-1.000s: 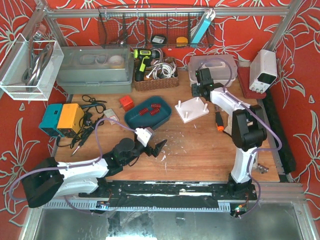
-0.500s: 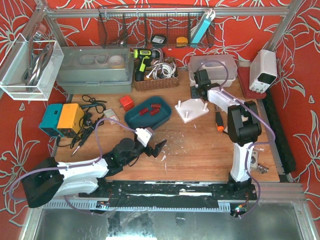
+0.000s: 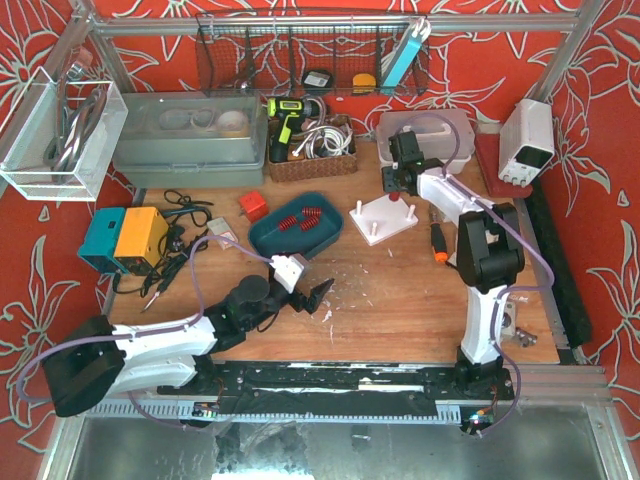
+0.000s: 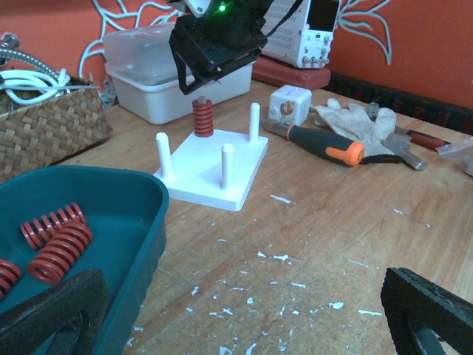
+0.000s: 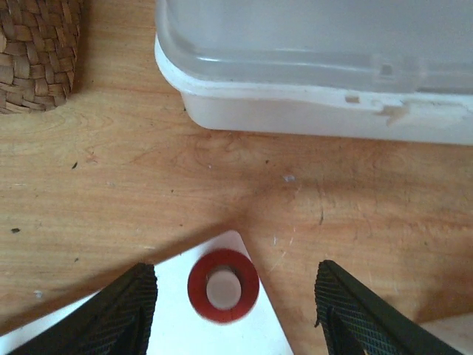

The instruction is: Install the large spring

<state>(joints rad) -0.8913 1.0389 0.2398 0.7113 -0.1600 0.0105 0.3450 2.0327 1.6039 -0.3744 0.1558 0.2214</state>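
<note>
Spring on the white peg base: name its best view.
Left wrist: the spring stands side-on, coils visible, seated on the white base. Right wrist shows only its top ring; top external, a red speck.

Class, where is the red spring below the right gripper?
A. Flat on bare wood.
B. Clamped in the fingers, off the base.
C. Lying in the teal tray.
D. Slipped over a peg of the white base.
D: the red spring stands around a corner peg of the white base, and the right gripper has its fingers apart on either side, not touching it.
</note>
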